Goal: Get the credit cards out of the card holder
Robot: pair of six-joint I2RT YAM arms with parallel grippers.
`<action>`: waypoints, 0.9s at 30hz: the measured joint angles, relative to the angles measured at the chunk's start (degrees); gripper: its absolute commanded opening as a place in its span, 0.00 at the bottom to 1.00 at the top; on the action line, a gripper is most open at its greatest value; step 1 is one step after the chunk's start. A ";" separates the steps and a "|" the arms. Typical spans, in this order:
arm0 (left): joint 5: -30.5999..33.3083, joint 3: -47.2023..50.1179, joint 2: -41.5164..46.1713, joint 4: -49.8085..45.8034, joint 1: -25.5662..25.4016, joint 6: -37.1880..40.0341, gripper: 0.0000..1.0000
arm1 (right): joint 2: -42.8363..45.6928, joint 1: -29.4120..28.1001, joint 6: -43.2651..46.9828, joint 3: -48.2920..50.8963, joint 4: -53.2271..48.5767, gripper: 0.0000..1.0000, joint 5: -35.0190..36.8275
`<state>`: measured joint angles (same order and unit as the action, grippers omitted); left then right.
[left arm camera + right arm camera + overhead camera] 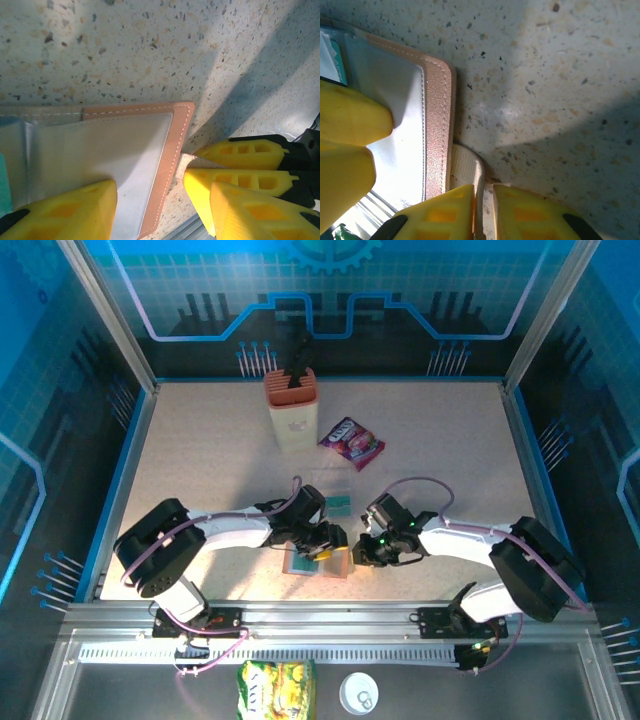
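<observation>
Ok, I'm going through the feeds and counting stuff. One card holder [338, 567] is lying open on the counter [200, 460], near the front edge, right between the two arms. I'm seeing one teal credit card [337, 62] tucked in its clear sleeves [100, 150]. Only part of it is peeking out, so I can't tell if more are sitting behind it. A second teal card [339, 505] is lying a bit further back by one clear box [335, 485]; I can't tell if it's inside it or just beside it.

Also on the counter, well apart from the holder: one salmon block [291, 410] with a black handle sticking up, and one purple snack packet [351, 442]. One yellow-green packet [276, 687] and one white round lid [358, 692] are sitting down in front of the rail.

Two end effectors. The left end effector [162, 200] is sitting about half spread across the holder's stitched edge. One yellow finger [65, 210] is pressing on the clear sleeve, and the other is hanging past the edge over bare counter.

The right end effector [482, 197] is pressed nearly together and closing around the holder's snap tab [467, 170], which is running right between its fingers.
</observation>
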<state>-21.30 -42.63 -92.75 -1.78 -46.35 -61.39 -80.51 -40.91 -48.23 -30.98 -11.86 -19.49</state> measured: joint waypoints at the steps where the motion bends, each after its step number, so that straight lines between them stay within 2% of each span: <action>1: 0.02 0.00 0.00 0.00 0.00 -0.02 0.53 | -0.09 0.17 -0.33 0.26 0.83 0.12 -0.59; 6: 0.09 0.00 -0.22 -0.61 0.00 -0.02 0.52 | 0.04 1.36 -1.81 1.66 4.96 0.00 -3.45; 13: 0.48 0.00 -0.26 -1.01 0.00 -0.02 0.53 | 3.37 2.47 -4.44 4.87 11.98 0.00 -8.28; 27: 0.57 0.00 -0.20 -1.81 0.39 -0.02 0.53 | 2.73 3.61 -12.72 10.43 27.43 0.00 -14.12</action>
<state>-20.73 -42.63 -92.95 -3.60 -45.95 -61.41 -77.78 -37.30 -60.95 -20.56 15.57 -33.61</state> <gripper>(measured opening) 0.532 0.063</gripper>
